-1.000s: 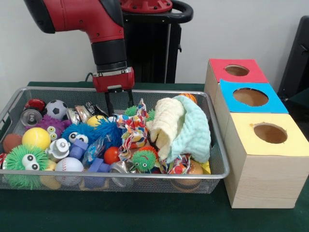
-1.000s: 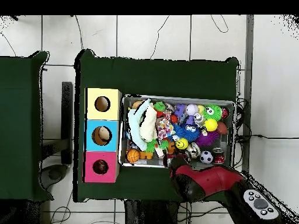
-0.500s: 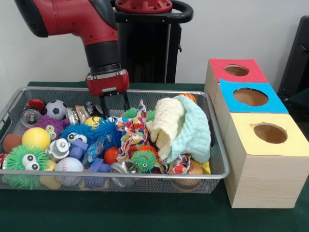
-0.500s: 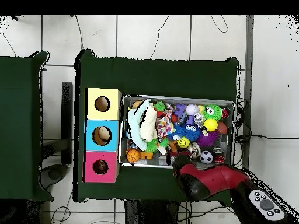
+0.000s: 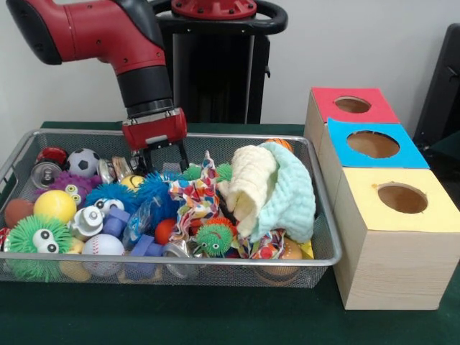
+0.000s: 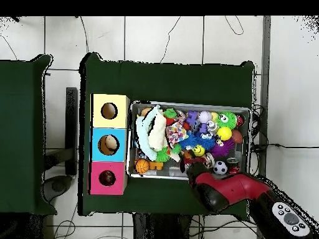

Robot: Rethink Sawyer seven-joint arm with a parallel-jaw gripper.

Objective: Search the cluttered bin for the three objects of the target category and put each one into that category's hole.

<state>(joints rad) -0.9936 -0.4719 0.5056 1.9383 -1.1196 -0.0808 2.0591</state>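
Observation:
The bin (image 5: 215, 261) is a silver wire mesh basket packed with toys; it also shows in the overhead view (image 6: 250, 132). The hole (image 5: 352, 105) is in the red top of the farthest wooden box and shows in the overhead view (image 6: 107, 178). My gripper (image 5: 162, 162) hangs from the red arm (image 6: 219, 190) over the bin's far middle. It is open and empty, with its fingertips (image 5: 183, 159) down among the toys, above a yellow smiley ball (image 5: 135, 180) and a blue fuzzy toy (image 5: 154, 192).
A blue-topped box (image 5: 372, 144) and a yellow-topped box (image 5: 401, 198) stand next to the red one. Pale yellow and mint cloths (image 5: 269, 190) fill the bin's right part. A soccer ball (image 5: 84, 162), yellow ball (image 5: 54, 205), green fuzzy toy (image 5: 34, 241) and baseball (image 5: 103, 246) lie left.
In the front view the gripper has moved left along the bin's far side, its fingertips now among the toys. It stays open.

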